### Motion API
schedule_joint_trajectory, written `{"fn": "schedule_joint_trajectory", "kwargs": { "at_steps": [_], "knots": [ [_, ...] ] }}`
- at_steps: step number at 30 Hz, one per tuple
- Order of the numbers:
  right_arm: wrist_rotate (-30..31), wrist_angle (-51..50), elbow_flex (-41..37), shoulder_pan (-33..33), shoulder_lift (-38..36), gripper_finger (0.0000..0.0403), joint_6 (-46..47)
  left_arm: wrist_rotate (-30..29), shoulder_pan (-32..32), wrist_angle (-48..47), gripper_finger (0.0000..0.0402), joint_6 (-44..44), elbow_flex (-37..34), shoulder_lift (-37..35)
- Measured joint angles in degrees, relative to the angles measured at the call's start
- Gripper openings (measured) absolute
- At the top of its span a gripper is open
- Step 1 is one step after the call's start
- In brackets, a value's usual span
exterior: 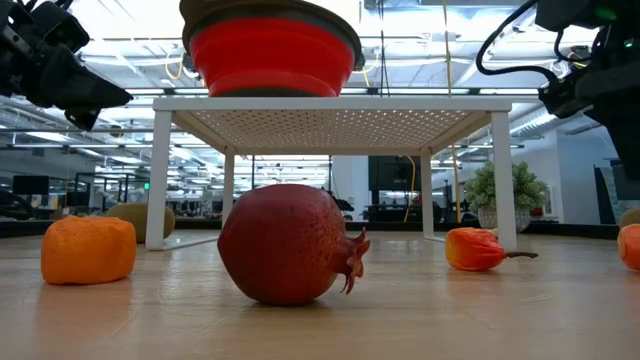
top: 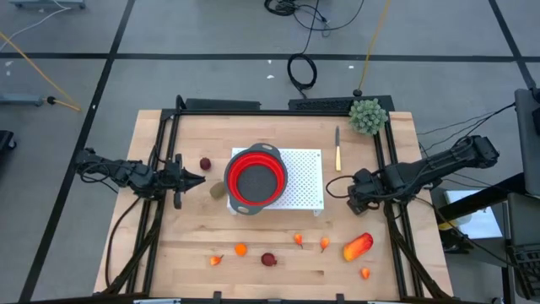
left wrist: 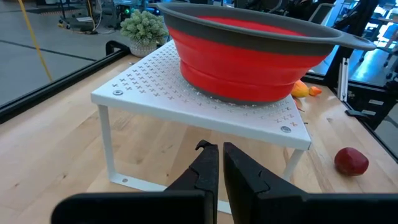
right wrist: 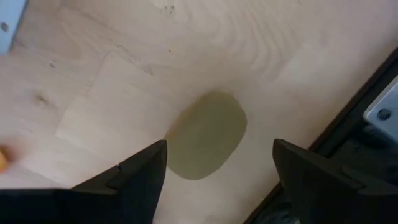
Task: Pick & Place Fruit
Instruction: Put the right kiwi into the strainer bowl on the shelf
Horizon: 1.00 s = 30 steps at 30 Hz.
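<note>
The right gripper [top: 368,198] is hanging over the right part of the table [top: 169,262], its fingers [right wrist: 134,180] standing wide apart above a pale green oval piece [right wrist: 208,134]. From above, this piece is hiding under the gripper. The left gripper [top: 196,179] is waiting at the left side with fingers together, holding nothing.

The fruit is lying mostly along the front edge: a red-orange oblong [top: 358,247], a dark red ball [top: 268,259], small orange bits [top: 240,249]. A kiwi [top: 218,191] is sitting beside the white rack [top: 304,181], which is carrying the red bowl [top: 256,179].

No writing is readable anywhere.
</note>
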Motion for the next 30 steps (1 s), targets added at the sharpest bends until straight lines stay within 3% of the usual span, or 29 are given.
{"fn": "schedule_joint_trajectory", "kwargs": {
  "at_steps": [7, 14, 30],
  "knots": [
    [-2.1, 6.6, -0.6, 0.1, 0.0, 0.0281, -1.7, 0.0, 0.0, 0.0, 0.0021, 0.1, 0.0, 0.0],
    [-1.7, 5.4, -0.5, 0.1, 0.8, 0.0280, -2.3, 0.0, -0.2, 0.4, 0.0021, 0.1, 0.0, 0.0],
    [-1.6, 4.4, -0.2, 0.1, 11.5, 0.0280, -9.5, 0.0, -0.2, 0.9, 0.0021, 0.6, 0.0, 0.0]
  ]
}}
